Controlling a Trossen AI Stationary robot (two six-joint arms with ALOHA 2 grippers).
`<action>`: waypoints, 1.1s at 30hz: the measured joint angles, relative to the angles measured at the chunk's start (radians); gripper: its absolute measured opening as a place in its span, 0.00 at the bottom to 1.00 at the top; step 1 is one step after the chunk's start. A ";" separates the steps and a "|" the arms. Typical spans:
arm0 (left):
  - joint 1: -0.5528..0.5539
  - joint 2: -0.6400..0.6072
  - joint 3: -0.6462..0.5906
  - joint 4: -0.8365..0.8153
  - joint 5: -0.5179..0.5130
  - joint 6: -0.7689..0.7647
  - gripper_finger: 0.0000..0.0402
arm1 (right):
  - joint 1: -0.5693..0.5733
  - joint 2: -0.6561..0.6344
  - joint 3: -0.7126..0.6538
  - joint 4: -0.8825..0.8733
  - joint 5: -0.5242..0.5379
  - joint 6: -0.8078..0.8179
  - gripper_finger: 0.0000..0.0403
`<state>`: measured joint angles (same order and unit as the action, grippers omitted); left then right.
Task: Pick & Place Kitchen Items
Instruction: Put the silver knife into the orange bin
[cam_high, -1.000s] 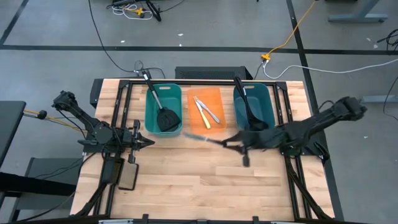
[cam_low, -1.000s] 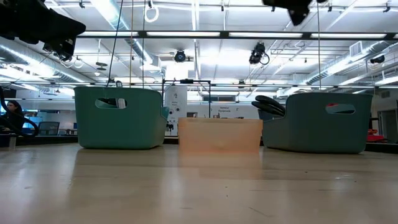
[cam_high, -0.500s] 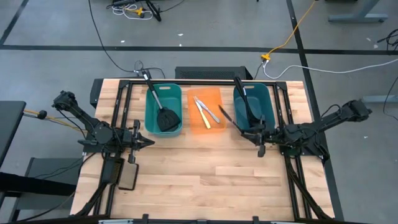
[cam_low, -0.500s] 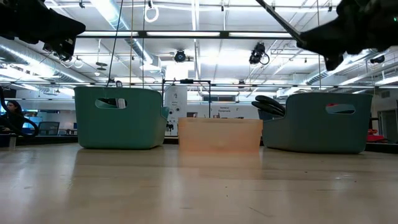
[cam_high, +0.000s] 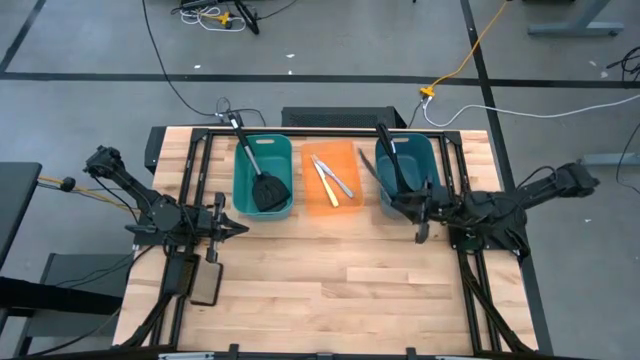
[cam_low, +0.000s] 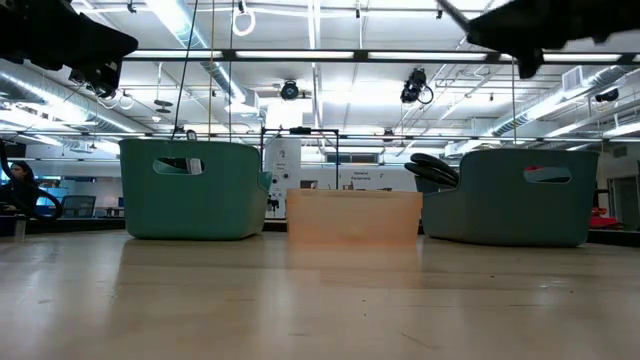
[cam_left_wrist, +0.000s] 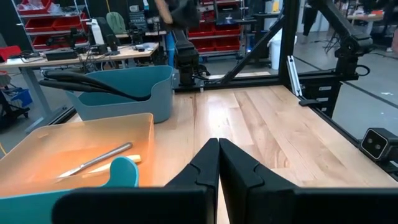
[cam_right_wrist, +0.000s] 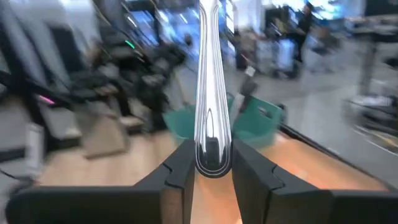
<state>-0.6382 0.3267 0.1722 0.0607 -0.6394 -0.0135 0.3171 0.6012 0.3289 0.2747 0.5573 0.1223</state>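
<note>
My right gripper (cam_high: 398, 200) hangs above the table just in front of the blue bin (cam_high: 425, 150), shut on a silver table knife (cam_high: 370, 170) that points toward the far left. Two more knives (cam_high: 330, 180) lie flat in the orange bin (cam_high: 345, 155). A black slotted spatula (cam_high: 262, 185) rests in the teal bin (cam_high: 245, 190), its handle leaning over the far wall. A black ladle (cam_high: 400, 175) lies in the blue bin, handle out over the far rim. My left gripper (cam_high: 235, 229) waits shut at the table's left. My right gripper pinches the knife's rounded handle end (cam_right_wrist: 211, 155) between its two fingers. The fingers lie level, coming from the table's right side, and the knife runs on ahead of them in line with them. The knife (cam_right_wrist: 210, 68) is lifted clear of the table and the bins.
A flat black pad (cam_high: 205, 285) lies near the left arm at the near left. The three bins stand side by side along the far edge. Bare wood fills the table's middle and near side (cam_high: 340, 290). Black frame rails run along both table sides.
My right gripper has drawn back from in front of the orange bin toward the table's right edge and somewhat farther off, still shut on the knife. The knife has swung from pointing at the table's left edge to pointing far-left, beside the blue bin's left wall.
</note>
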 joint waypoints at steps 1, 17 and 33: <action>0.000 0.000 0.000 0.002 -0.001 0.004 0.04 | -0.010 0.030 0.059 -0.071 0.019 0.002 0.22; 0.000 0.000 0.000 0.006 -0.048 0.011 0.04 | -0.354 0.716 0.832 -0.949 -0.059 0.271 0.22; 0.000 0.000 0.000 0.007 -0.049 0.021 0.04 | -0.528 1.160 1.013 -1.072 -0.304 0.412 0.22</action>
<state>-0.6380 0.3267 0.1726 0.0673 -0.6879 0.0075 -0.2111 1.7615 1.3418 -0.7969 0.2529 0.5345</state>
